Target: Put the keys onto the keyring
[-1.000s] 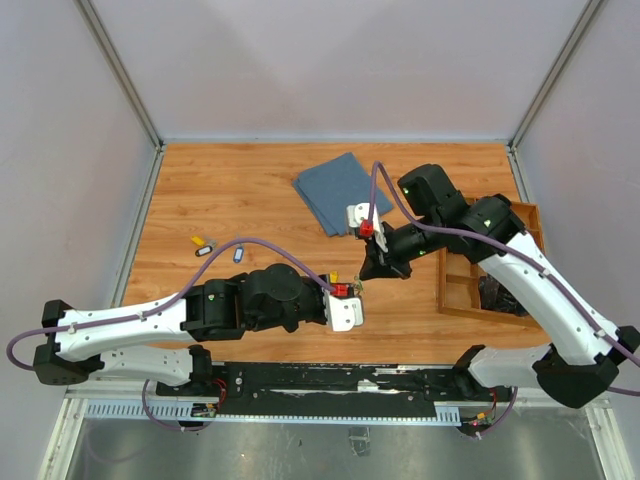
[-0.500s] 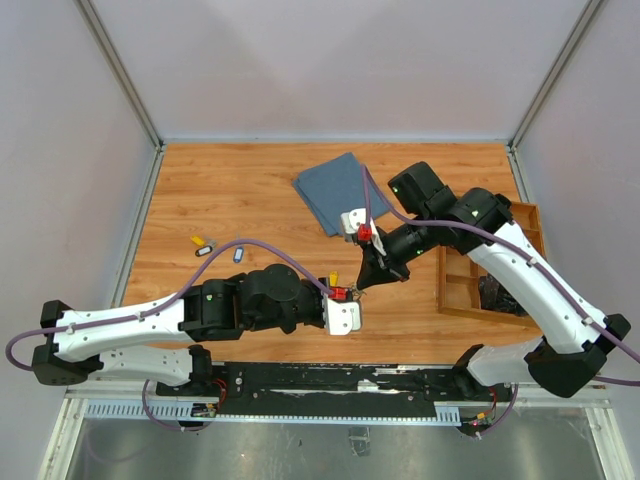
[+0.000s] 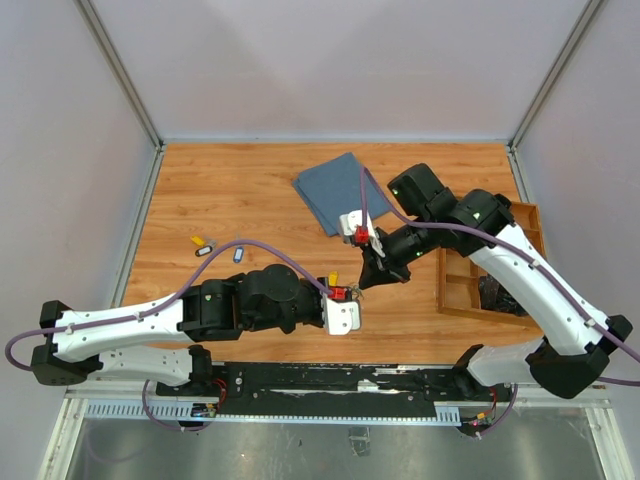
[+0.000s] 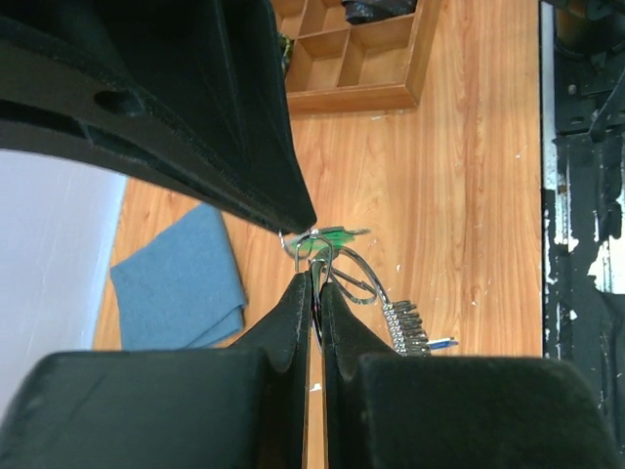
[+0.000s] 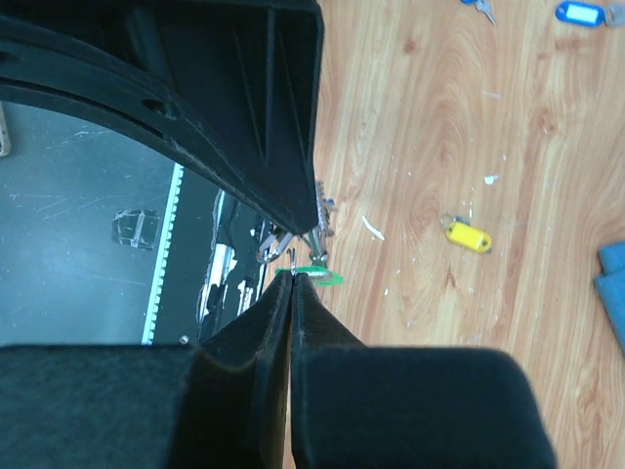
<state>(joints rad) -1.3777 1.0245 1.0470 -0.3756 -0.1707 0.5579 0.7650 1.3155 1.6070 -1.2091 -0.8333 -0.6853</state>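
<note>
- The keyring (image 4: 344, 277) is a thin silver wire loop, shiny and round. A short chain (image 4: 405, 322) of small bright links hangs from it.
- The left gripper (image 4: 314, 283) has matte black, wedge-shaped fingers. They are pressed together with only a hairline slit between them, and they pinch the wire of the keyring at their tips.
- The right gripper (image 5: 293, 278) has the same black fingers, also squeezed tight. The green key (image 5: 318, 277) sticks out at their tips, its flat oblong plastic tag just beside the ring.
- The two grippers meet tip to tip above the table (image 3: 230, 190), about midway between its left and right edges and nearer its near edge.
- The table is smooth orange-brown wood grain with a few pale specks.
- A yellow key (image 5: 467, 236), with a glossy oblong tag and a small metal loop, lies flat on the wood near the grippers.
- A blue key (image 3: 238, 254) lies toward the left edge. A second yellow key (image 3: 198, 240) and a small key (image 3: 206, 250) of unclear tag colour lie just beside each other further left.
- A folded blue-grey cloth (image 3: 335, 190), soft and matte, lies near the far edge.
- A wooden tray (image 3: 462, 285) with square compartments sits by the right edge.
</note>
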